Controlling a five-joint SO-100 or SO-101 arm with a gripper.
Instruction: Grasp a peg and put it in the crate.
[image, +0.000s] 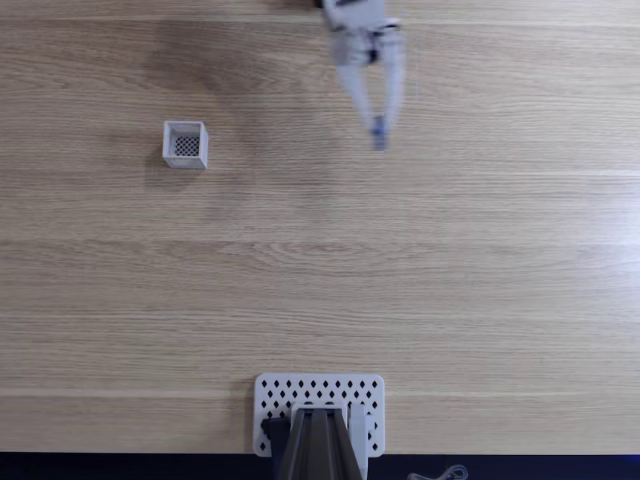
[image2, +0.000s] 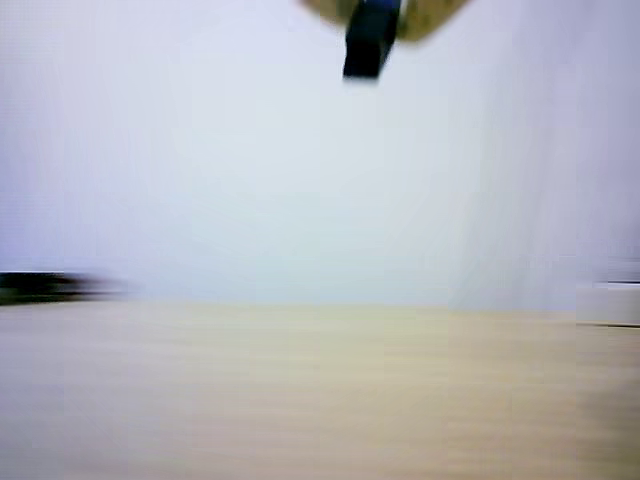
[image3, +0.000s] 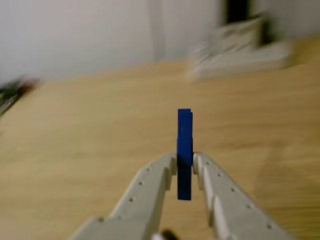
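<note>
Gripper (image3: 185, 162) clamps the peg (image3: 184, 135) upright between both fingertips, lifted off the table (image: 300, 260). Crate (image: 185, 145) sits well apart, left of it in the fixed view.

Light wood-grain counter before a plain pale wall, evenly lit.

The pale oak-patterned laminate counter (image: 480, 280) is seen from above in the fixed view, its long grain bands running left to right, and a dark strip is visible past its lower edge. In the other view, a smooth, bluish-white wall (image2: 250, 180) is shown rising behind the counter's far edge, heavily blurred. Soft, diffuse light is cast over the surface, and a faint shadow is laid on the wood near the upper left of the fixed view.
</note>
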